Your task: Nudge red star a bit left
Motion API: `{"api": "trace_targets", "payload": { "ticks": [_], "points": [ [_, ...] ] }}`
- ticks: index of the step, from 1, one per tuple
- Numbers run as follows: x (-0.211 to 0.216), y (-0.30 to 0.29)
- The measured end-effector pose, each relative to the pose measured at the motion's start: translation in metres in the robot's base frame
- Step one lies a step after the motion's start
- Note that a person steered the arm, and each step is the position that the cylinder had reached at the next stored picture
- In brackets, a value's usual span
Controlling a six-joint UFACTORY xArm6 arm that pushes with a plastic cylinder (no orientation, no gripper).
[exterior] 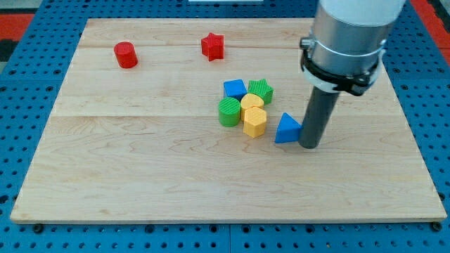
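Observation:
The red star (212,46) lies near the view's top, a little left of centre, on the wooden board (140,176). My tip (309,145) is on the board at the view's right of centre, touching or nearly touching the right side of a blue triangle (287,129). The tip is far below and to the right of the red star. The rod rises into the grey arm body (348,42) at the view's top right.
A red cylinder (126,55) stands at the view's top left. A cluster sits mid-board: a blue cube (235,88), a green block (261,91), a green cylinder (229,112), a yellow block (252,103) and a yellow hexagonal block (254,121).

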State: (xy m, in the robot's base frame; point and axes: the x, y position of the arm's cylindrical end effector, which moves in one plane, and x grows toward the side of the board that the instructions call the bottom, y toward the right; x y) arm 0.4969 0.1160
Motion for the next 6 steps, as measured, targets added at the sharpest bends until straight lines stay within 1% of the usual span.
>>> {"api": "trace_targets", "payload": {
  "ticks": [1,2,3,4,5,6],
  "points": [
    [-0.014,-0.013],
    [-0.026,-0.013],
    [-0.029,-0.001],
    [-0.08,0.033],
    [-0.153,0.035],
    [-0.217,0.009]
  ]
}}
